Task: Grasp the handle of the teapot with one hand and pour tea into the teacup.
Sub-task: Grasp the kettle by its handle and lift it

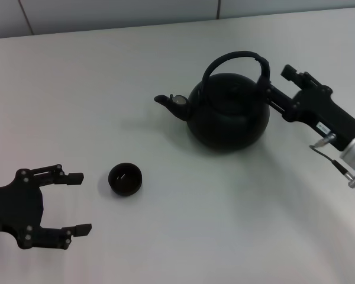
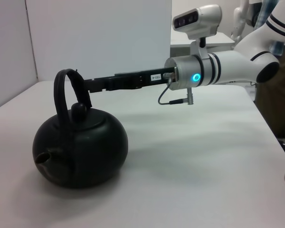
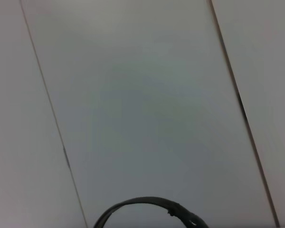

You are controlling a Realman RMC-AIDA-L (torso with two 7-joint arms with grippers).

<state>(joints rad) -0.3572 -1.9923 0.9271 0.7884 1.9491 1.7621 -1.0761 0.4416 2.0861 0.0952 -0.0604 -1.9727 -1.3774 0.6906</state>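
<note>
The matte-black teapot (image 1: 228, 115) stands upright on the white table, spout pointing left. Its arched handle (image 1: 234, 57) rises over the lid. My right gripper (image 1: 276, 80) is at the handle's right side, level with its thick part, with its fingers apart and their tips just at the handle. In the left wrist view the right gripper (image 2: 88, 85) reaches the handle (image 2: 61, 90) above the teapot (image 2: 80, 147). The right wrist view shows only the handle's arc (image 3: 147, 203). The tiny black teacup (image 1: 125, 179) sits in front of and left of the teapot. My left gripper (image 1: 80, 203) is open and empty, left of the teacup.
The white table (image 1: 183, 236) ends at a pale wall at the back (image 1: 106, 12). The right arm (image 2: 228, 66) stretches over the table's right side.
</note>
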